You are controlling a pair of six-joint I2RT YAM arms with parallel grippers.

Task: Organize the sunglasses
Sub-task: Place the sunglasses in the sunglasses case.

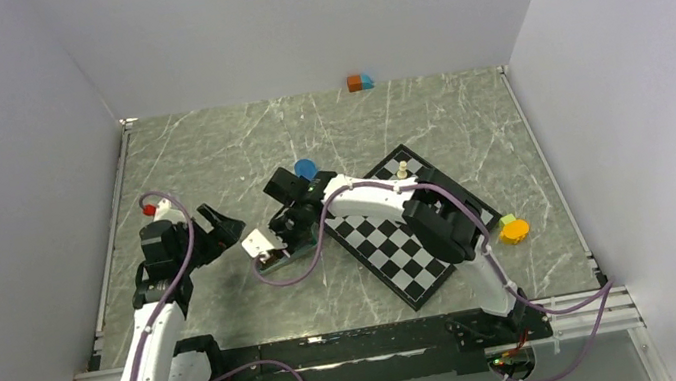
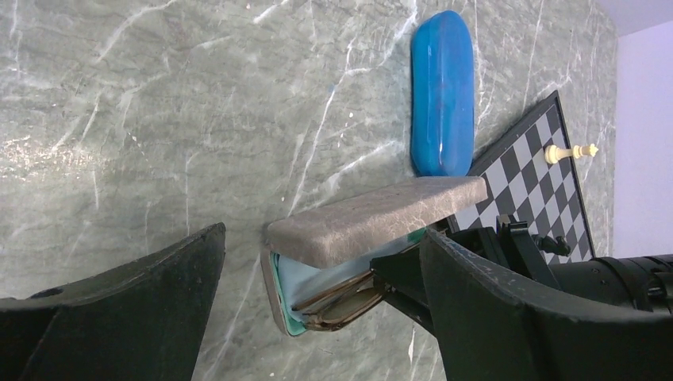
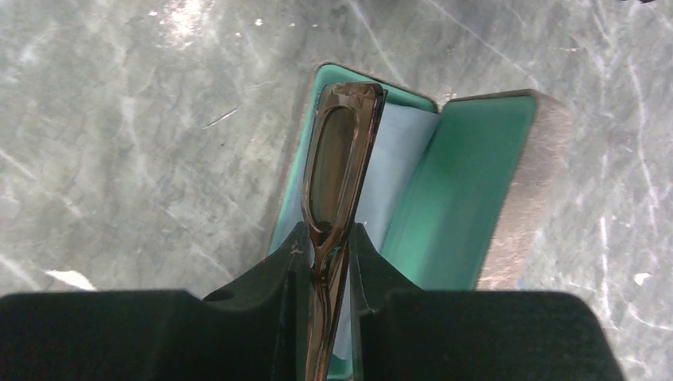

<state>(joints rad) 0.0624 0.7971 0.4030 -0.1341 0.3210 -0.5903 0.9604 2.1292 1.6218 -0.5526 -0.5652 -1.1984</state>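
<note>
brown sunglasses (image 3: 337, 159) half hidden between fingers (image 3: 278, 279)

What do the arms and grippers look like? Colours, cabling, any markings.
Both arms match: white link shells, black joint housings, a lavender cable looping loose along each. The left arm carries a small red cap near its wrist; the right arm shows none. The left gripper and right gripper have matte black, tapered fingers. No lettering visible.
</note>
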